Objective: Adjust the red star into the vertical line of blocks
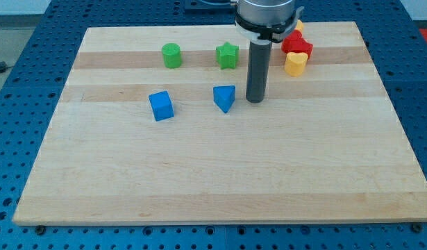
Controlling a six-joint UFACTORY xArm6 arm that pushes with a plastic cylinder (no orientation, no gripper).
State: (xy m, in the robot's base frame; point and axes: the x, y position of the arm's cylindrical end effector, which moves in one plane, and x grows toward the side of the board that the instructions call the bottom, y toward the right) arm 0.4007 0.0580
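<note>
The red star (300,47) lies near the view's top right of the wooden board (220,173). A yellow block (295,64) touches it just below, and another red block (289,36) and a yellow piece (298,25) sit just above it, partly hidden by the arm. My tip (255,100) rests on the board well to the left of and below the red star, just right of the blue triangular block (225,98).
A green star (228,55) and a green cylinder (171,55) stand in a row near the view's top. A blue cube (161,105) lies left of the blue triangular block.
</note>
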